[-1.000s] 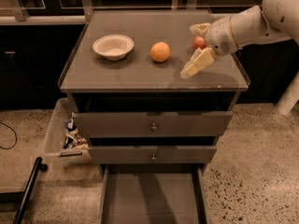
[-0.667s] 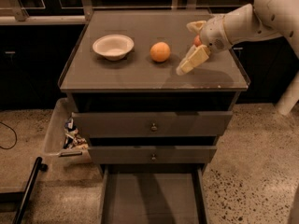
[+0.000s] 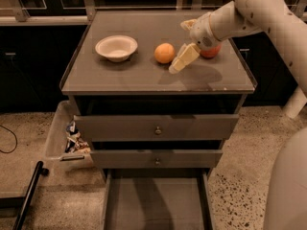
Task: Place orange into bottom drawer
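The orange point(image 3: 164, 52) sits on the gray cabinet top point(image 3: 120, 78), near the middle. My gripper point(image 3: 178, 47) hangs just to its right, close to it but apart, with its two pale fingers point(image 3: 184, 57) spread open and empty. The red-orange apple point(image 3: 212, 51) lies behind the gripper's wrist, mostly hidden. The bottom drawer point(image 3: 156, 205) is pulled out at the foot of the cabinet and shows a bare gray floor with low side walls.
A white bowl point(image 3: 116, 47) stands at the left of the top. Two drawers with brass knobs point(image 3: 157, 130) stick out slightly above the bottom drawer. A side bin point(image 3: 72, 139) with clutter stands at the cabinet's left. A black pole point(image 3: 29, 195) lies on the floor.
The gripper has moved left across the cabinet top, from beside the apple to close by the orange. The orange and bowl have not moved.
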